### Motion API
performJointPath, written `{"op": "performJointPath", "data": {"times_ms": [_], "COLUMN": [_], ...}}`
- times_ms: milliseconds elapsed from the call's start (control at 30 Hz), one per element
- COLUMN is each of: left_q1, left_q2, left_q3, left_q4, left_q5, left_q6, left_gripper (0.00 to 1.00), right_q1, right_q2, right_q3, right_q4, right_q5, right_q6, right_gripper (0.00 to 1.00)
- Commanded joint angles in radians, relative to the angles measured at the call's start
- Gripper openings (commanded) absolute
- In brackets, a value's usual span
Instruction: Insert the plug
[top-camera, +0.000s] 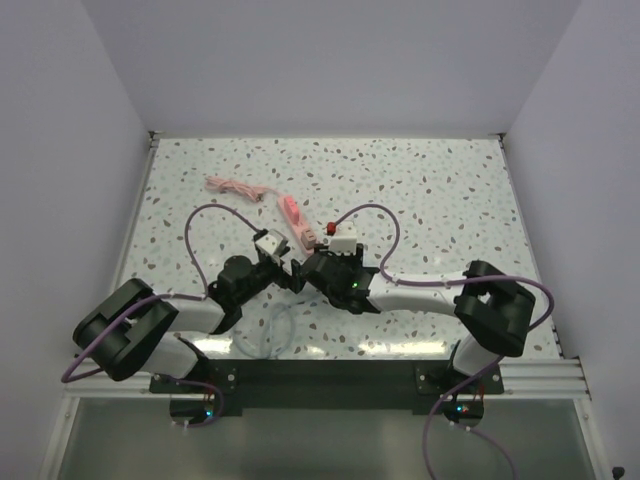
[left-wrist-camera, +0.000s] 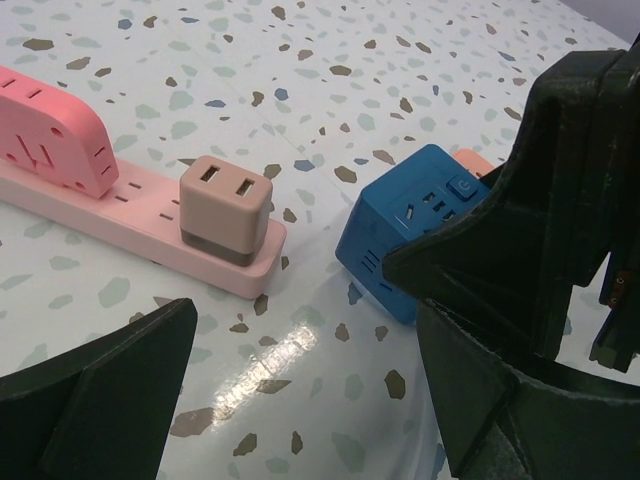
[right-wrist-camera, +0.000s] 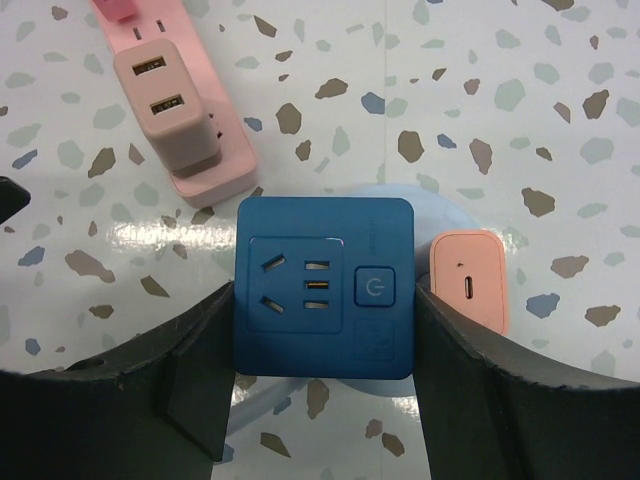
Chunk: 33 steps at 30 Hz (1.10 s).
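A blue cube socket lies on the table with its socket face and power button up. My right gripper is shut on it, one finger against each side. It also shows in the left wrist view. A small pink charger lies just right of the cube. A beige two-port USB adapter sits plugged into the end of a pink power strip. My left gripper is open and empty, over bare table between the strip and the cube.
In the top view both grippers meet at the table's middle. The pink strip runs back-left, its coiled pink cord beyond. A white block with a red part sits behind the right gripper. A pale blue cable loops near the front.
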<state>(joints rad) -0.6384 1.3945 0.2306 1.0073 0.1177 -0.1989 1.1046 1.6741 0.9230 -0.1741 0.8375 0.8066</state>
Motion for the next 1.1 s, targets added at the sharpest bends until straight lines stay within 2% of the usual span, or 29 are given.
{"op": "performJointPath", "data": {"times_ms": [0, 300, 367, 400, 467, 500, 633, 667, 700, 900, 1067], "left_q1": [-0.004, -0.004, -0.004, -0.004, -0.004, -0.004, -0.006, -0.004, -0.004, -0.004, -0.006], "left_q2": [-0.028, -0.097, -0.129, -0.141, -0.178, -0.192, -0.247, -0.268, -0.278, -0.354, -0.436], "left_q3": [0.006, 0.045, 0.053, 0.064, 0.076, 0.085, 0.118, 0.125, 0.139, 0.191, 0.217], "left_q4": [0.008, -0.105, -0.136, -0.174, -0.219, -0.258, -0.363, -0.381, -0.418, -0.553, -0.642], "left_q5": [-0.024, -0.102, -0.116, -0.154, -0.191, -0.223, -0.297, -0.309, -0.332, -0.44, -0.545], "left_q6": [0.0, -0.043, -0.057, -0.06, -0.066, -0.068, -0.082, -0.085, -0.088, -0.105, -0.112], "left_gripper": [0.97, 0.99, 1.0, 1.0, 1.0, 1.0, 1.0, 1.0, 1.0, 1.0, 1.0], "right_q1": [-0.017, -0.034, -0.034, -0.035, -0.035, -0.035, -0.046, -0.054, -0.057, -0.084, -0.172], "right_q2": [0.099, -0.04, -0.073, -0.088, -0.131, -0.145, -0.23, -0.266, -0.287, -0.46, -0.585], "right_q3": [-0.116, -0.093, -0.072, -0.067, -0.061, -0.061, -0.07, -0.079, -0.082, -0.118, -0.153], "right_q4": [-0.203, -0.196, -0.199, -0.196, -0.192, -0.192, -0.183, -0.18, -0.174, -0.147, -0.136], "right_q5": [-0.316, -0.311, -0.302, -0.296, -0.288, -0.275, -0.253, -0.25, -0.25, -0.224, -0.224], "right_q6": [0.013, -0.075, -0.098, -0.124, -0.145, -0.164, -0.205, -0.211, -0.228, -0.299, -0.352], "right_gripper": [0.0, 0.0, 0.16, 0.33, 0.5, 0.63, 0.85, 0.96, 0.99, 0.99, 0.99]}}
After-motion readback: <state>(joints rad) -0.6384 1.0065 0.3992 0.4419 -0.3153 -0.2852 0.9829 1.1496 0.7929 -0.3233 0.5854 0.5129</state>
